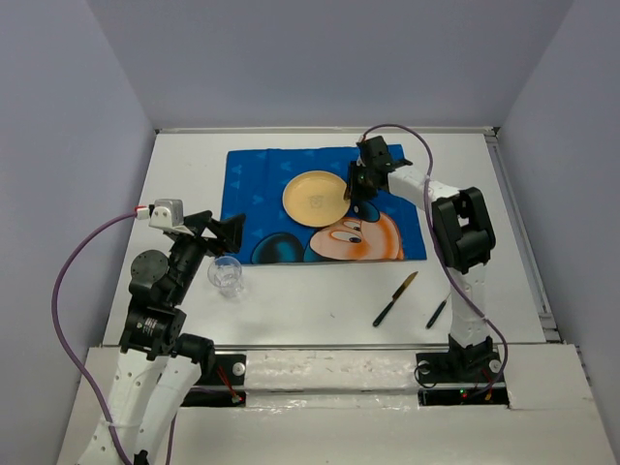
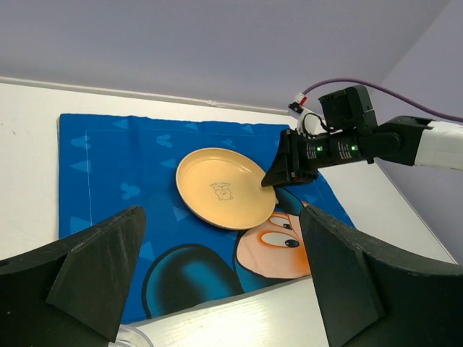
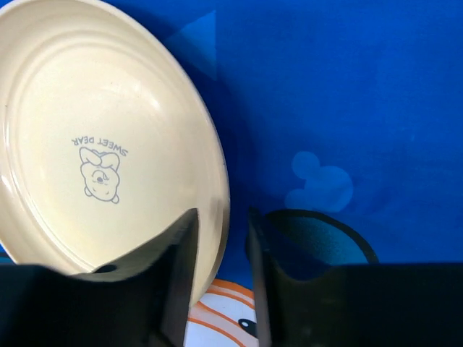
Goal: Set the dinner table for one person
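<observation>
A round cream plate point(image 1: 315, 197) printed with a small bear lies on the blue cartoon-mouse placemat point(image 1: 262, 179) at the back of the white dinner table point(image 1: 310, 300). My right gripper point(image 1: 351, 189) is at the plate's right rim. In the right wrist view its jaws point(image 3: 222, 238) straddle the rim of the plate point(image 3: 94, 144), with a thin gap showing on the outer side. My left gripper point(image 1: 218, 232) is open and empty, just above a clear glass point(image 1: 227, 274) at the left. The left wrist view shows the plate point(image 2: 221, 188) beyond those open fingers.
A knife with a black handle point(image 1: 395, 298) and a second dark utensil point(image 1: 438, 311) lie on the table at the front right. The placemat's front edge lies just behind the glass. Grey walls close in the table's left, back and right sides.
</observation>
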Available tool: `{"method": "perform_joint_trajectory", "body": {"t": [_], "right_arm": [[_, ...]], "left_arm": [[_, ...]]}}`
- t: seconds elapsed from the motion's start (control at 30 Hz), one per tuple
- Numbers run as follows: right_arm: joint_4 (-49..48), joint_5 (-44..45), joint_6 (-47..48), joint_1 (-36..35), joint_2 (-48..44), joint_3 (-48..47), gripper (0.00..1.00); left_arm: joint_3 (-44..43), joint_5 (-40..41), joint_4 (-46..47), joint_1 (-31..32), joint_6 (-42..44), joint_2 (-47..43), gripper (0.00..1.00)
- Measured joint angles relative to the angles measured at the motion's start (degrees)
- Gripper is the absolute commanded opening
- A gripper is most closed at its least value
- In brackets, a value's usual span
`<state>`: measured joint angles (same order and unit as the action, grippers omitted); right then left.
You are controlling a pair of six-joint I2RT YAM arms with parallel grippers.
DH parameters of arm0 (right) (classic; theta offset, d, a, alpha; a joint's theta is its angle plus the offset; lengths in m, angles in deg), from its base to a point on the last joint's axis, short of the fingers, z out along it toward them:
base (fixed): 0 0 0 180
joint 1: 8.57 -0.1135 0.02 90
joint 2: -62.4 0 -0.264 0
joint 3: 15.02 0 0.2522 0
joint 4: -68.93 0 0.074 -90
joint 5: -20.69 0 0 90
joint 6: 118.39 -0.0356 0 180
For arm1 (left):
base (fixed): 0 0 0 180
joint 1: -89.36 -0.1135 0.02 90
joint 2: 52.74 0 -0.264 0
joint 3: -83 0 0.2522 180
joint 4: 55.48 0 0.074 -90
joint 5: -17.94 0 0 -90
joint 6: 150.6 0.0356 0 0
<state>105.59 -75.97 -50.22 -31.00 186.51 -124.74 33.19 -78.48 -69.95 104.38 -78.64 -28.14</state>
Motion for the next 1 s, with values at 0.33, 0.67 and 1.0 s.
{"method": "perform_joint_trajectory", "body": {"t": [0.33, 0.67, 1.0], "right_arm": [[1.2, -2.3, 1.3, -0.4, -3.9, 0.9, 0.49], [-9.7, -5.0, 1.4, -21.2, -19.7, 4.3, 0.61], [-11.8, -6.7, -0.5, -36.6, -5.1, -2.7, 0.62]], "left_arm": [[0.0, 0.6, 0.0, 0.0, 0.0, 0.0, 0.99], [-0.4, 12.2, -2.7, -1.9, 0.1, -1.1, 0.99], [-1.1, 28.2, -4.5, -2.8, -0.1, -9.5, 0.99]]}}
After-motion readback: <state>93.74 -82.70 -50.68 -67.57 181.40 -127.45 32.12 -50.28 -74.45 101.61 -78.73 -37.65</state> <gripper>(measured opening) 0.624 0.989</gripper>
